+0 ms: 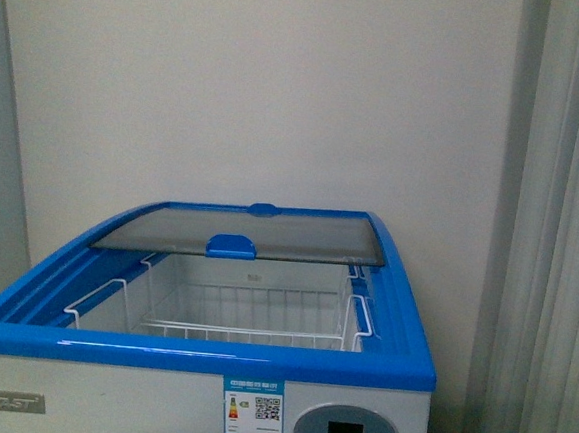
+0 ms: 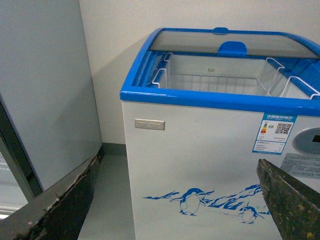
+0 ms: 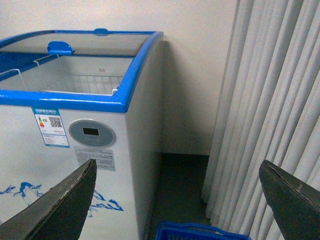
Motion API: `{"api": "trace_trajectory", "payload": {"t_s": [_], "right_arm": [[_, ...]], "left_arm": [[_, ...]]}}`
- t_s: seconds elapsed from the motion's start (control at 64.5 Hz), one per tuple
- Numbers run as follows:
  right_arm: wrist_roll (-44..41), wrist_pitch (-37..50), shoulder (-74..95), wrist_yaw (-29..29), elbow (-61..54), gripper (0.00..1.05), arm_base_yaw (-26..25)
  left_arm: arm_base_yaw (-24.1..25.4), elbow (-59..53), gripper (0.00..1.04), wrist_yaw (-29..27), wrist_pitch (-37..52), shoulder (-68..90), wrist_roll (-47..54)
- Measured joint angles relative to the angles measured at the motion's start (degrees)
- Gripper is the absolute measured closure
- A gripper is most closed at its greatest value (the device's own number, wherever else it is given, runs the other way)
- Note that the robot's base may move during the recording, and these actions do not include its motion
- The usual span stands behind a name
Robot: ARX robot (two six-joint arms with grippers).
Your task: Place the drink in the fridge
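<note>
The fridge (image 1: 85,391) is a white chest freezer with a blue top rim, right in front of me. Its curved glass lid (image 1: 248,230) is slid to the back, so the white wire basket (image 1: 232,312) inside is open to view. The fridge also shows in the left wrist view (image 2: 200,165), with penguin artwork on its front, and in the right wrist view (image 3: 30,165). The drink is not in any view. My left gripper (image 2: 165,210) is open and empty before the fridge's front. My right gripper (image 3: 180,200) is open and empty beside the fridge's right corner.
A tall grey-white cabinet (image 2: 45,85) stands left of the fridge. Pale curtains (image 3: 270,100) hang to its right. A blue plastic basket (image 3: 197,232) sits on the dark floor below my right gripper. A plain wall is behind the fridge.
</note>
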Motion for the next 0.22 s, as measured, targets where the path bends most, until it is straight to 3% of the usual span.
{"api": "trace_trajectory", "payload": {"t_s": [0.217], "right_arm": [[0.0,0.0,0.0,0.0,0.0,0.08,0.0]], "left_arm": [[0.0,0.0,0.08,0.0,0.0,0.0,0.0]]}}
